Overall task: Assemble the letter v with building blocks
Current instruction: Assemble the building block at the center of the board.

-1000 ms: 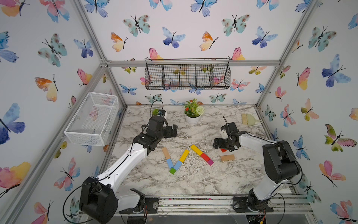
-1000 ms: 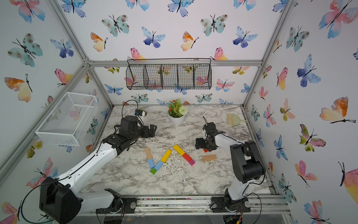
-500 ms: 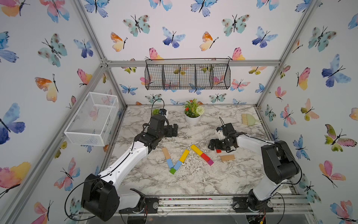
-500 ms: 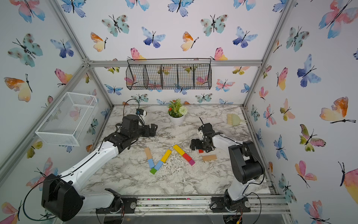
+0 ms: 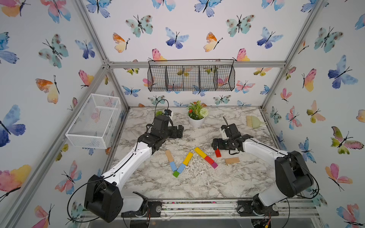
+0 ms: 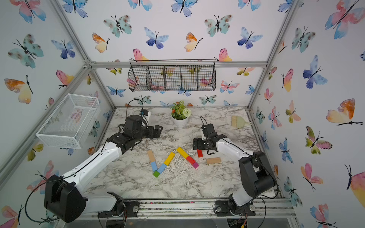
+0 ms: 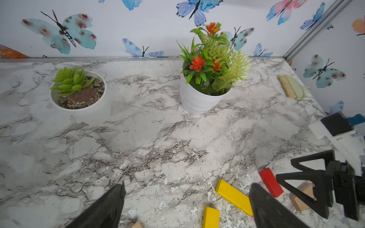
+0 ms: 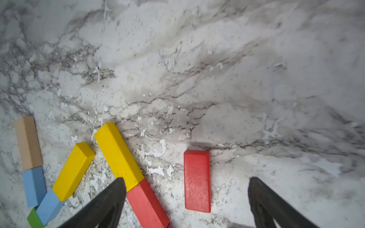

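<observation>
In both top views the letter v lies mid-table: a tan bar (image 5: 169,156) and a light blue bar (image 5: 173,166) slant down to a green cube (image 5: 176,174), and a second light blue bar (image 5: 181,167) and a yellow bar (image 5: 187,158) rise from it. Beside it a yellow bar (image 5: 200,152), a red bar (image 5: 209,159) and a magenta cube (image 5: 214,165) form one line. A loose red bar (image 8: 197,180) lies flat below my open right gripper (image 8: 186,179), untouched. A loose tan bar (image 5: 232,160) lies nearby. My left gripper (image 7: 188,185) hovers open and empty behind the blocks.
A white pot of flowers (image 5: 196,116) and a succulent bowl (image 7: 78,90) stand at the back. A small brush (image 5: 253,121) lies at the back right. A white wire basket (image 5: 94,120) hangs on the left wall, a black one (image 5: 190,77) on the back wall.
My right gripper has shifted left toward the block rows, the loose red bar with it, and its jaws have spread wider. The left gripper has hardly moved.
</observation>
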`<state>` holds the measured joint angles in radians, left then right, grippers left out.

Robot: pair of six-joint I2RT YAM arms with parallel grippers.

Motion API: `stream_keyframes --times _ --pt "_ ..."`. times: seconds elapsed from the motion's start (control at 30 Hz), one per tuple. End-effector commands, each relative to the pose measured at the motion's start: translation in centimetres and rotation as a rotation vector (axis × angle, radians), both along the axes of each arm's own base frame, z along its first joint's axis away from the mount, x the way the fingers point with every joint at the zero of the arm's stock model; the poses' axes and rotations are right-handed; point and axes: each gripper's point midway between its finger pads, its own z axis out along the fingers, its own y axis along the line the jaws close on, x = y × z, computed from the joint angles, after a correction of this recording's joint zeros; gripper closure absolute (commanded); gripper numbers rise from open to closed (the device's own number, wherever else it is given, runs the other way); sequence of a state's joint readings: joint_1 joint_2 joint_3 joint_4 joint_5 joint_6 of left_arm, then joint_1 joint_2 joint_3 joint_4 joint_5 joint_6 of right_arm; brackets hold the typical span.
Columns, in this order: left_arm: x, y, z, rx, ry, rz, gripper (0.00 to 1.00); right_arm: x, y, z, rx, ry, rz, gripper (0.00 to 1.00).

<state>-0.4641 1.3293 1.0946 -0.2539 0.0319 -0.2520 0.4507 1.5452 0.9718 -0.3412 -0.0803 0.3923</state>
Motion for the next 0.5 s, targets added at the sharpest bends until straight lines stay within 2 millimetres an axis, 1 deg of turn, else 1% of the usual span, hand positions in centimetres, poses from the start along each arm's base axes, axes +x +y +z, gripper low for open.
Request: stream_keyframes --times 0.0,0.03,0.2,0.33,0.4,0.47 --pt "-0.1 -2.5 0.1 -0.041 0.04 -0.088 0.02 1.1 -2.9 1.2 -0.052 -0.052 -0.111 0.02" --pt "-0.1 -3.3 -0.2 -0.036 0.057 -0.102 0.02 1.1 -3.5 1.3 -0.048 -0.051 -0.125 0.02" --pt "-1.4 -9.1 -2.6 -0.014 0.165 -0.208 0.01 1.5 -7.4 1.4 -0.011 -0.039 -0.232 0.02" --pt "-3.2 -13.0 -4.7 0.007 0.25 -0.295 0.01 1.3 -11.0 1.4 0.083 -0.03 -0.345 0.02" --pt "-4.5 -15.2 -5.9 0.029 0.285 -0.351 0.0 1.2 -12.6 1.8 0.095 -0.058 -0.399 0.02" --pt "-5.7 -17.1 -6.7 0.063 0.306 -0.393 0.0 1.2 -13.9 2.4 0.09 -0.087 -0.438 0.02"
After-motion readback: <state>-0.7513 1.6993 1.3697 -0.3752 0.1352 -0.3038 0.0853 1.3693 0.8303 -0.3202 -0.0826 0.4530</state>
